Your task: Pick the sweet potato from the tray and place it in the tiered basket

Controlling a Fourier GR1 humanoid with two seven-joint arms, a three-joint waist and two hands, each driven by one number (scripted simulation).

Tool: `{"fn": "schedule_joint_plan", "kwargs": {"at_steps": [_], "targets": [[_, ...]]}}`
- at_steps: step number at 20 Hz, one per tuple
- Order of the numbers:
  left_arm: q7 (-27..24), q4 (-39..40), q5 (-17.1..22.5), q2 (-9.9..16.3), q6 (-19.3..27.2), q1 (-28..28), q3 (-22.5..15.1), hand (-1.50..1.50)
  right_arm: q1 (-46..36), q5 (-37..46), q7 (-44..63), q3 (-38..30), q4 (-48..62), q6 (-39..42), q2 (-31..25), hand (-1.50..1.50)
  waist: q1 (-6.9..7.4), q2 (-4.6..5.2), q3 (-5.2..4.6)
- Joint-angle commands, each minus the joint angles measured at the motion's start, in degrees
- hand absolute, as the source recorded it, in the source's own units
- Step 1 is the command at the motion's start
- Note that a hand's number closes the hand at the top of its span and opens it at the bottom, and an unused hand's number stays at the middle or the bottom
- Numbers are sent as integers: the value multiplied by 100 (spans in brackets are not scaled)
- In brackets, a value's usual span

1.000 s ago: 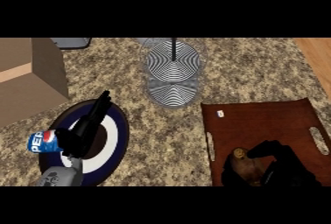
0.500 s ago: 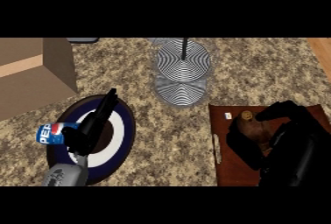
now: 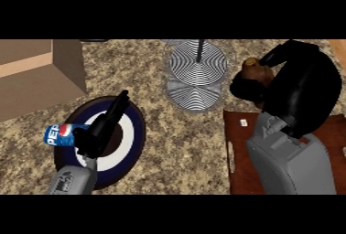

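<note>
- The right hand (image 3: pixel 270 77) is curled around the sweet potato (image 3: pixel 251 62), grasping it above the counter (image 3: pixel 182 132), just right of the tiered basket (image 3: pixel 197 75).
- The tray (image 3: pixel 238 151) lies near and right, partly under the right forearm.
- The left hand (image 3: pixel 101 128) rests released, fingers straight, over a plate (image 3: pixel 132 137).
- A blue can (image 3: pixel 62 135) lies at the plate's left edge.
- A cardboard box (image 3: pixel 37 75) sits far left.

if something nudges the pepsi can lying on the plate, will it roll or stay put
The pepsi can lies on its side at the plate's left rim, so it would probably roll. It looks light and rigid, so a light touch may move it. The left hand, open just beside it, might block rolling rightward.
</note>
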Motion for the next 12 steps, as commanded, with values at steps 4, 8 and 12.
{"fn": "schedule_joint_plan", "kwargs": {"at_steps": [4,8,12], "targets": [[-37,85,16,33,-9,-38,81,0,-1670,-585,1088,-1064,2008,-289,24,150,67,11,7],[-81,59,-83,-107,33,-52,-76,0,-2179,-723,872,-1330,3143,-852,24,150,55,17,11],[8,168,-49,-52,4,-204,16,0,-2675,-1009,500,-1705,4086,-1457,24,150,74,39,15]]}}
